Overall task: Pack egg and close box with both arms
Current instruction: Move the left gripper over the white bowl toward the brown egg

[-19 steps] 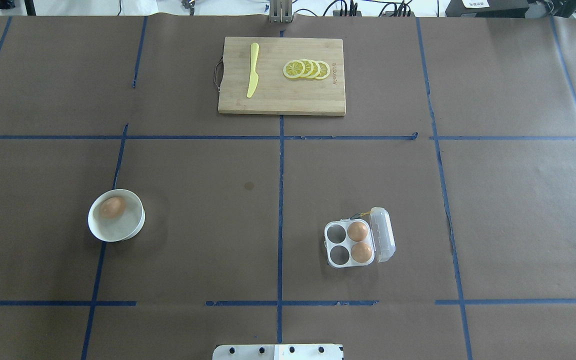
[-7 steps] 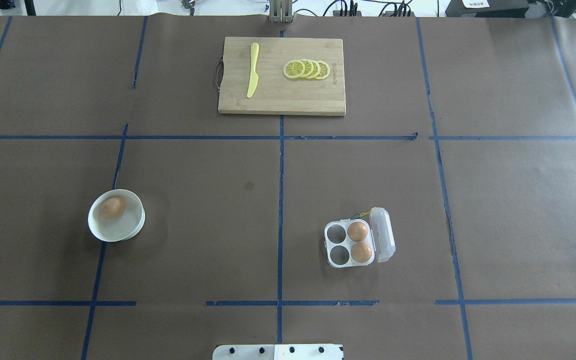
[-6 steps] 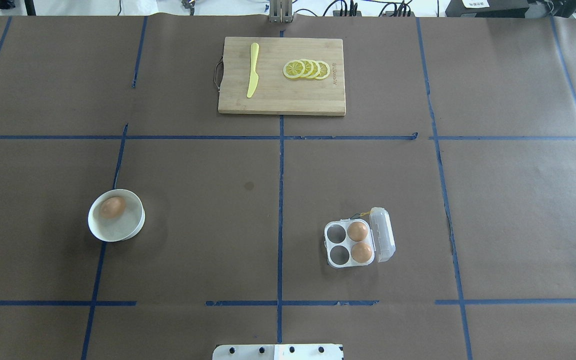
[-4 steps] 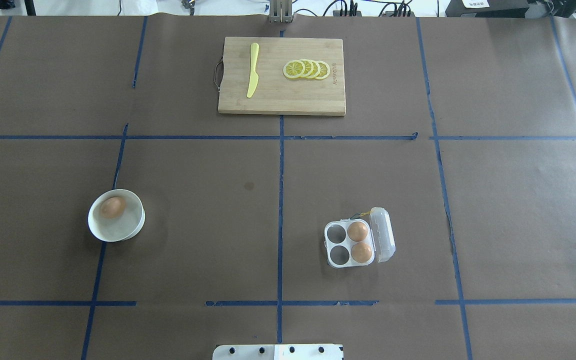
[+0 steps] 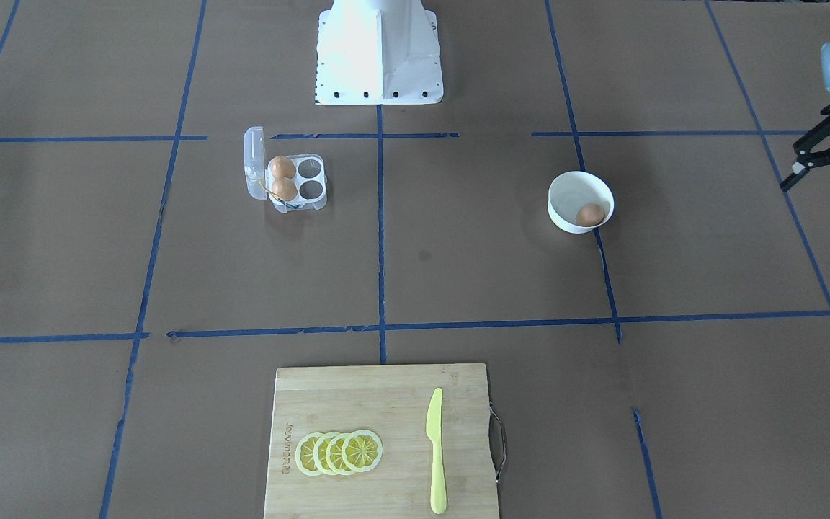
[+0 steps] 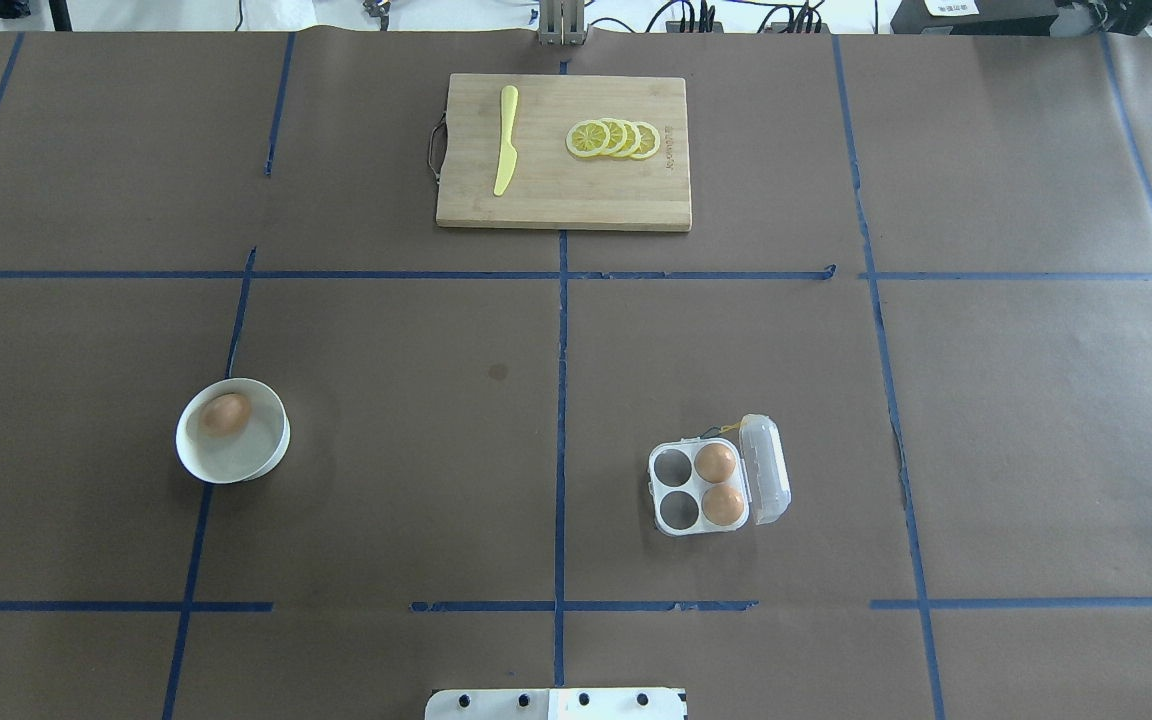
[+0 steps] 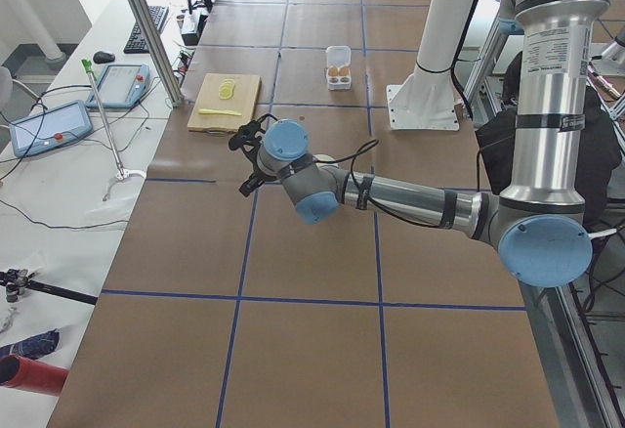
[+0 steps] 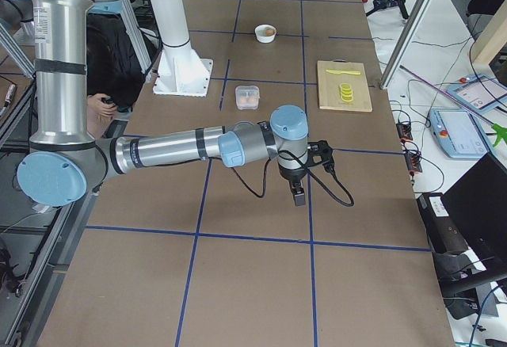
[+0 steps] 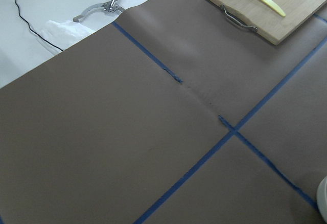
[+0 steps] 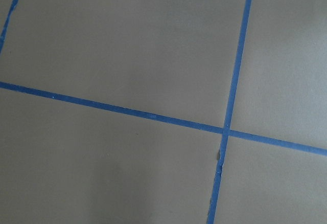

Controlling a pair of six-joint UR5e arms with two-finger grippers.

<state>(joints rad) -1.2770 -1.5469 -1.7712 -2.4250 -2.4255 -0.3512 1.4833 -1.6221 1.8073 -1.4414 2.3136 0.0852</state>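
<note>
One orange-brown egg [image 6: 226,414] lies in a white bowl [image 6: 236,468] at the left; it also shows in the front view [image 5: 589,215]. The clear box [image 6: 654,490] stands right of centre with its lid [image 6: 766,468] open to the right. Two more eggs [image 6: 715,462] fill its right cells and the two left cells are empty. My left gripper [image 5: 815,207] hangs open and empty well outside the bowl, at the table's left end. My right gripper [image 8: 305,179] hovers over bare table beyond the box; it is open.
A wooden cutting board [image 6: 576,195] with a yellow knife [image 6: 506,140] and lemon slices [image 6: 614,138] lies at the far middle. The white pedestal base [image 6: 556,703] is at the near edge. Blue tape lines cross the brown table cover.
A black tip of my left gripper has come into the overhead view at its left edge. The egg, bowl and box have not moved.
</note>
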